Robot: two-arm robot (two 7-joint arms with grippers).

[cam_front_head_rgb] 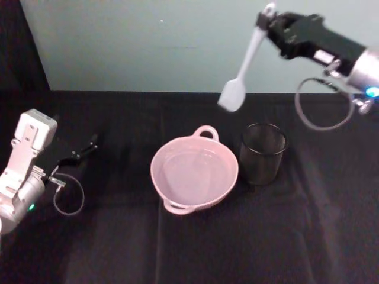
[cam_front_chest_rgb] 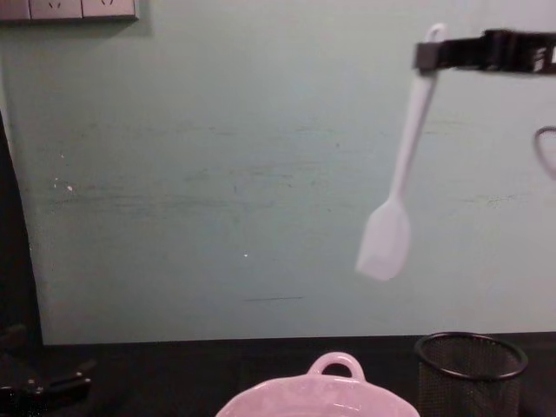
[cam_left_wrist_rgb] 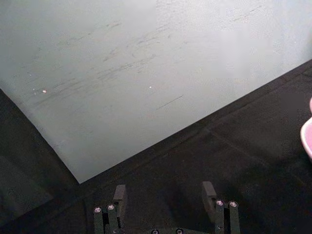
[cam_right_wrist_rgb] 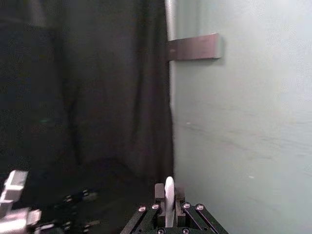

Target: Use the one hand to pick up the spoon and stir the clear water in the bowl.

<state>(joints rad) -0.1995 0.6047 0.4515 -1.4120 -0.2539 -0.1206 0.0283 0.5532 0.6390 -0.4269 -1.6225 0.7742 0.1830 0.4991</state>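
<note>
My right gripper (cam_front_head_rgb: 267,25) is raised high at the back right, shut on the handle end of the white spoon (cam_front_head_rgb: 243,70). The spoon (cam_front_chest_rgb: 398,174) hangs blade-down and slightly tilted, well above the table, over the gap between bowl and mesh cup. Its handle edge shows between my right fingers (cam_right_wrist_rgb: 168,201). The pale pink bowl (cam_front_head_rgb: 194,172) sits mid-table with its loop handle toward the back; its rim (cam_front_chest_rgb: 317,393) shows low in the chest view. My left gripper (cam_left_wrist_rgb: 165,197) is parked open at the far left.
A black wire-mesh cup (cam_front_head_rgb: 262,152) stands just right of the bowl. A black cloth (cam_front_head_rgb: 118,236) covers the table, with a pale green wall behind. A cable loop (cam_front_head_rgb: 323,106) hangs under my right wrist.
</note>
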